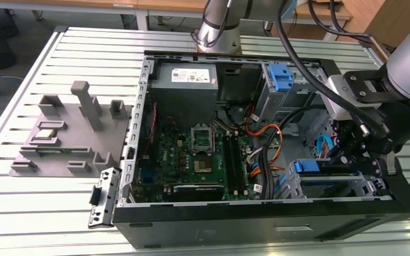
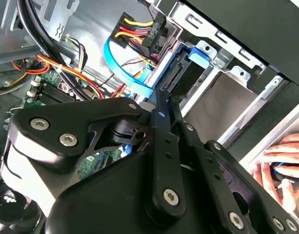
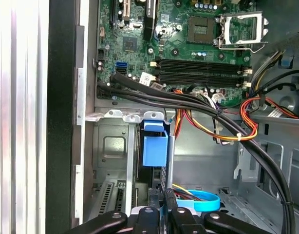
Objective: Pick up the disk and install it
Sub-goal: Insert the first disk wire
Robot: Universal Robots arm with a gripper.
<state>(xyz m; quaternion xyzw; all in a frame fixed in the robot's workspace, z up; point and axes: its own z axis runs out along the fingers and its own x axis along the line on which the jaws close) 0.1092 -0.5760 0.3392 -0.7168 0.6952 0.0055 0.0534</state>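
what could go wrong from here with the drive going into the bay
1. The gripper sits at the edge of the disk right beside the flat blue cable and the wired connector; either could snag or get pinched.
2. The disk stands on edge in the metal bay; a tilt could jam its rails.
3. A hand rests close to the case, within the arm's working area.

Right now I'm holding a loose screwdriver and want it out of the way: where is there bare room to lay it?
The slatted table is bare in front of the grey fixture, and at the far side beyond it toward the arm's base. Inside the open computer case it is crowded: motherboard, cables, drive bays and the gripper by the disk.
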